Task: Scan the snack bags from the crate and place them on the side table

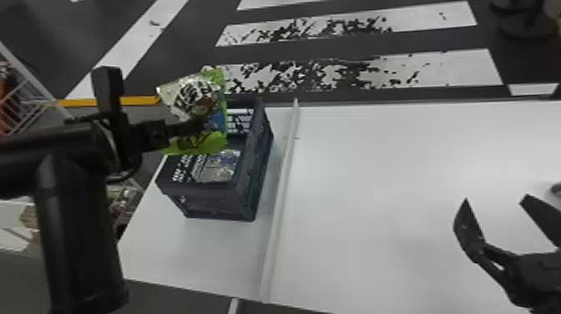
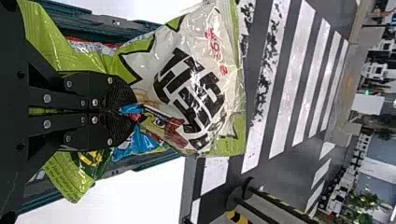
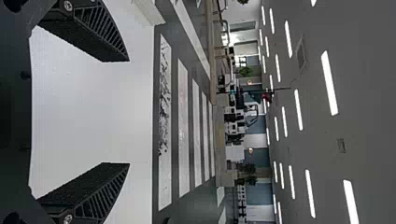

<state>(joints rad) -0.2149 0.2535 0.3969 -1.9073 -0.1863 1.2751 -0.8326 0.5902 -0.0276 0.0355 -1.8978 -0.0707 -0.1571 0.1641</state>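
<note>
Left end effector: the left end effector [image 1: 195,124] is pinching the bag, its two black fingers closing on the film; in the left wrist view their rounded tips are almost meeting.
Bag: the bag [image 1: 192,98], green and white with a patch of blue, is hanging from that grip, in the head view overlapping the far left part of the crate.
Right end effector: the right end effector [image 1: 496,199] is holding its two fingers wide apart, hovering over the right part of the table.
Crate: the crate [image 1: 217,206], dark and open-topped, is standing on the left part of the table.
Crate contents: a silver packet [image 1: 219,167], partly blue, is lying inside.
Table: the table [image 1: 396,167], white, is carrying the crate.
Ridge: a pale ridge [image 1: 280,200] is running along the table just beside the crate, on its right.
Floor: the dark floor [image 1: 196,54], striped white, is stretching beyond the table.
Rack: a white wire rack [image 1: 31,81] is standing at the head view's left edge.
</note>
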